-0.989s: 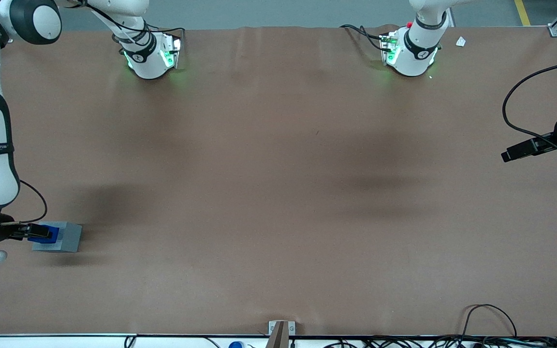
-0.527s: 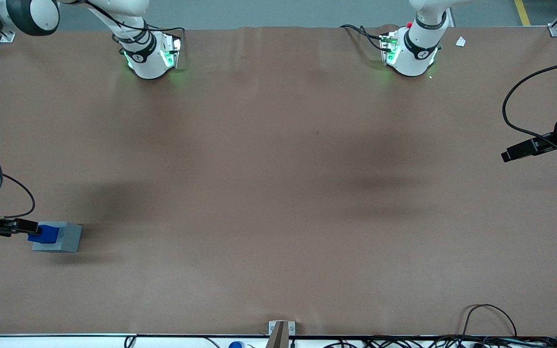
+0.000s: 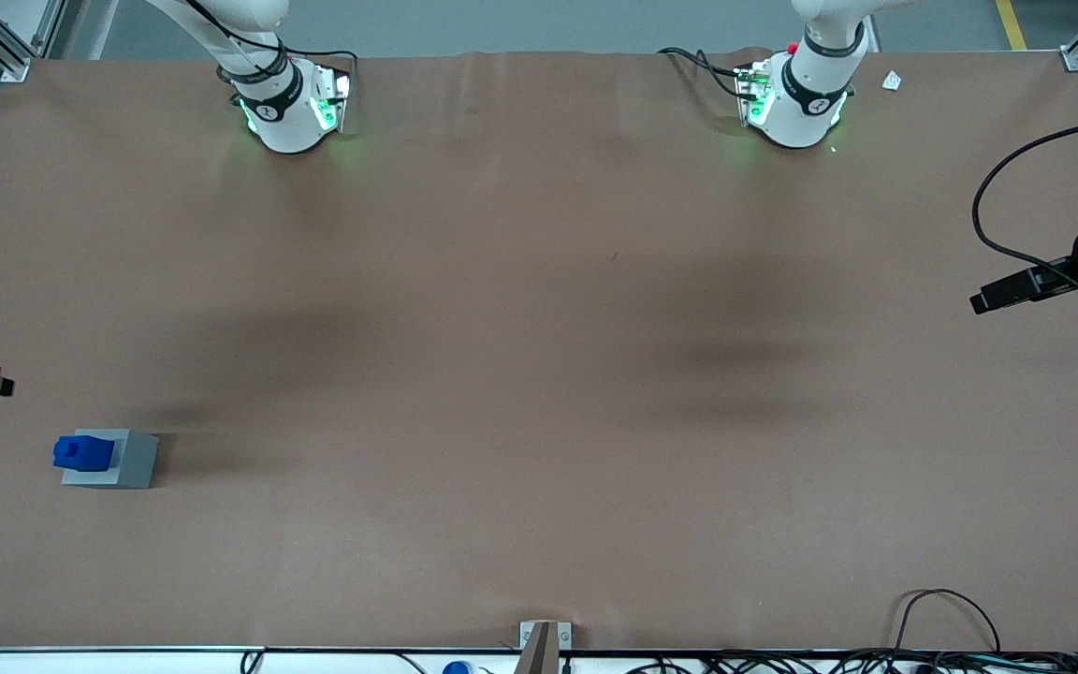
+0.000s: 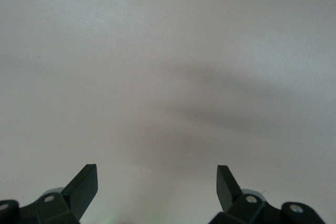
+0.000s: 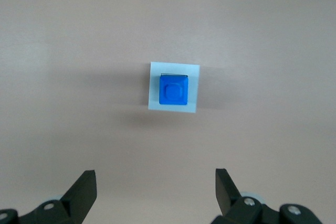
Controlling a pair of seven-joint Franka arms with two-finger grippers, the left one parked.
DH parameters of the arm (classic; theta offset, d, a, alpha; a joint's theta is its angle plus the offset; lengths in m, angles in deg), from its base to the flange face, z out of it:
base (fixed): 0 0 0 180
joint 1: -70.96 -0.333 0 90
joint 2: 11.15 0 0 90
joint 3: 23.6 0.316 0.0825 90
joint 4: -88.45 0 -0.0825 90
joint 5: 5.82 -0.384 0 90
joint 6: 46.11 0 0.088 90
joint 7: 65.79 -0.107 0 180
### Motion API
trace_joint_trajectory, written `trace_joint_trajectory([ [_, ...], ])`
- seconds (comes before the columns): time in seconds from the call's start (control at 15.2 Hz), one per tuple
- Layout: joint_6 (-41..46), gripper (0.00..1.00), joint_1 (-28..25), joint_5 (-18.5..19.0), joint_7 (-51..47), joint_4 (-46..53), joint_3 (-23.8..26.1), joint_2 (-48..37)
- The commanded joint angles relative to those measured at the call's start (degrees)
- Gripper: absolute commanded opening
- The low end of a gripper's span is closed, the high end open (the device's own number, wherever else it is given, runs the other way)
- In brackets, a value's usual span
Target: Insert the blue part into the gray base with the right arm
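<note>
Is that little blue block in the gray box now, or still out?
In. The blue part sits in the gray base, with the open gripper well above, holding nothing.

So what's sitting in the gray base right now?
The blue part stands in the gray base, its top sticking out. The recess under it is covered. The gripper hangs high above, jaws open and empty.

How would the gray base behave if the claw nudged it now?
The gray base is boxy and flat-bottomed, so it would probably slide, not roll. The blue part sits in it, likely moving along. The open claw hangs above, apart.
</note>
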Motion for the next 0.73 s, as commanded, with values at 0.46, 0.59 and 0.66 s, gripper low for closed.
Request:
trace_joint_trajectory([
  [0.46, 6.2, 1.0, -2.4, 0.7, 0.5, -2.1, 0.3, -13.6],
  [0.59, 8.3, 1.0, -4.5, 0.7, -2.4, -3.1, 0.2, -14.7],
  [0.66, 8.7, 1.0, -5.2, 0.8, -4.7, -3.3, 0.2, -15.0],
])
